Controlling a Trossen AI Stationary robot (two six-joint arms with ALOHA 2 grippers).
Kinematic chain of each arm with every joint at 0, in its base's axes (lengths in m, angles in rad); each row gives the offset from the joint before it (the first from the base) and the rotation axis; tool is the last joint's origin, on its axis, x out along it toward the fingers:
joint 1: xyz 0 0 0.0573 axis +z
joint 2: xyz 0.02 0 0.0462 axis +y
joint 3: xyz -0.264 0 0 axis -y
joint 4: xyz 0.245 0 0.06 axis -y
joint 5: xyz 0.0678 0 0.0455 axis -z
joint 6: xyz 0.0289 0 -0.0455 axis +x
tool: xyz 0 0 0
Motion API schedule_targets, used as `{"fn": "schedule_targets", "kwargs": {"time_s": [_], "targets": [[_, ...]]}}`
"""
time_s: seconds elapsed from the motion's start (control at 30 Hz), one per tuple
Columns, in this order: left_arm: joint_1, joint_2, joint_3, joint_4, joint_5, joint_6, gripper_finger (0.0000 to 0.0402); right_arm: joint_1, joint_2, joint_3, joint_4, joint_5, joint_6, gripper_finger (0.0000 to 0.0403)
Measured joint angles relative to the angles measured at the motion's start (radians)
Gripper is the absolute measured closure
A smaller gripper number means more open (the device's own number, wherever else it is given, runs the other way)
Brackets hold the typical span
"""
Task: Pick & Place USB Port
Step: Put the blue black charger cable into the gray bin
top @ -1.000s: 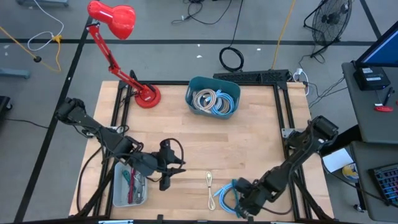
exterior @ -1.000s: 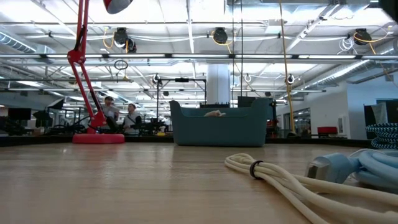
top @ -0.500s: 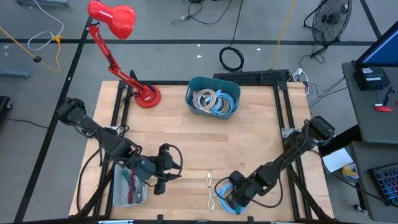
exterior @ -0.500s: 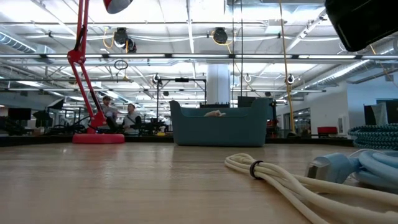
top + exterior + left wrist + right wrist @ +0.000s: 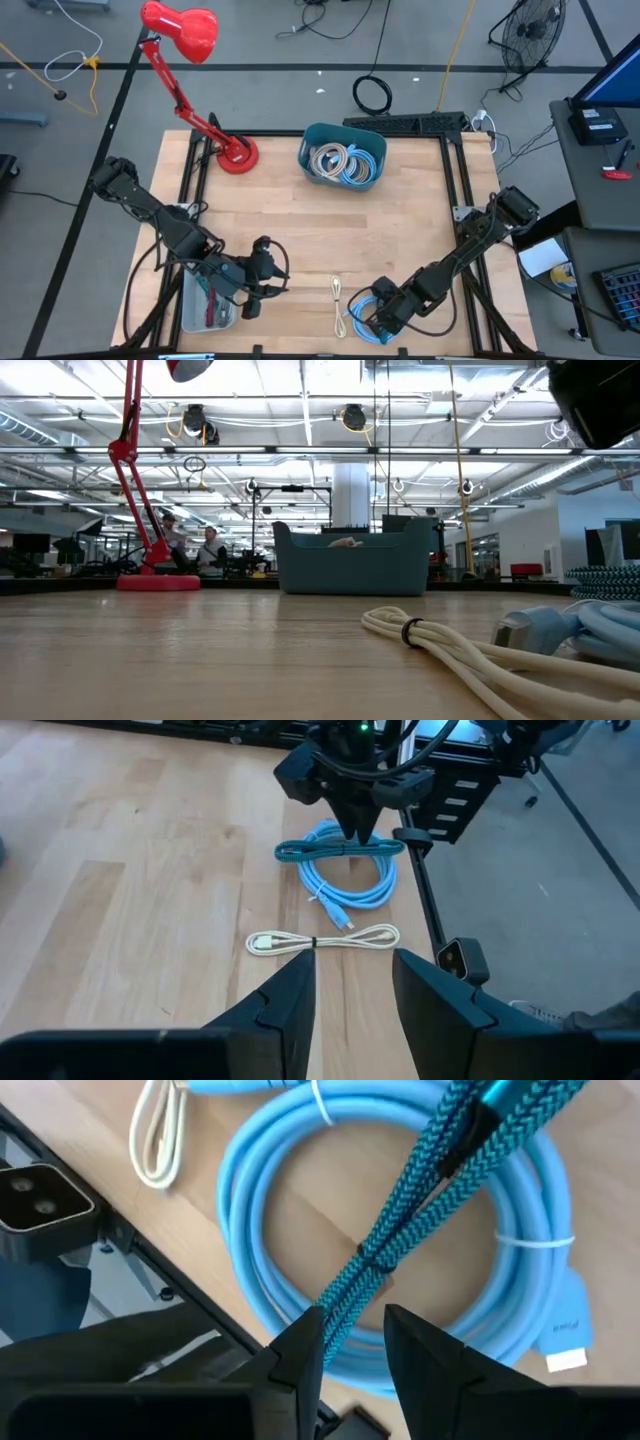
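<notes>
near the front edge of the desk point(image 5: 400, 240), right of centre, the right end effector point(image 5: 378, 322) hangs over a coiled light blue cable point(image 5: 362, 316). its fingers are parted just over a braided teal cable point(image 5: 440, 1190), which lies slantwise across the coil's open middle in the right wrist view, doubled strands running side by side; in the left wrist view that teal bundle point(image 5: 340, 848) lies flat across the far side of the coil. the coil sits just inside the front edge, well away from the right frame rail.

just beside the coil, toward centre, a cream cable point(image 5: 338, 305) lies folded in a narrow hank, long axis running front to back.

the left end effector point(image 5: 262, 292) sits left of centre near the front edge, next to a clear tray point(image 5: 207, 298); fingers parted, nothing between them, pointing toward the cream cable.

bare wood runs across the middle of the desk. a teal bin point(image 5: 343, 156) with coiled cables stands at the back edge, a red lamp point(image 5: 185, 60) at the back left corner.
</notes>
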Motion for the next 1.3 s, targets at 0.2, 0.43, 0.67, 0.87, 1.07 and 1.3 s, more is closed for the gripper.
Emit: {"fn": "schedule_targets", "kwargs": {"time_s": [0.2, 0.43, 0.67, 0.87, 1.07, 1.3], "targets": [[0.000, 0.000, 0.000, 0.000, -0.003, -0.001, 0.0266, -0.003, 0.000, 0.000, -0.001, 0.033, -0.007, 0.0303], [-0.002, 0.000, 0.000, 0.000, -0.003, -0.009, 0.0266, -0.003, 0.022, 0.000, 0.006, 0.034, -0.024, 0.0303], [-0.007, 0.000, 0.000, 0.000, -0.003, -0.011, 0.0266, -0.005, 0.081, 0.000, 0.106, 0.029, -0.026, 0.0303], [-0.006, 0.000, 0.000, -0.001, -0.003, -0.010, 0.0266, -0.005, 0.083, 0.000, 0.092, 0.034, -0.014, 0.0315], [-0.006, 0.000, 0.000, -0.001, -0.003, -0.010, 0.0266, -0.003, 0.082, 0.000, 0.113, 0.043, -0.037, 0.0366], [-0.006, 0.000, 0.000, 0.000, -0.006, -0.035, 0.0266, -0.006, 0.026, -0.001, 0.175, 0.161, -0.093, 0.0383]]}}
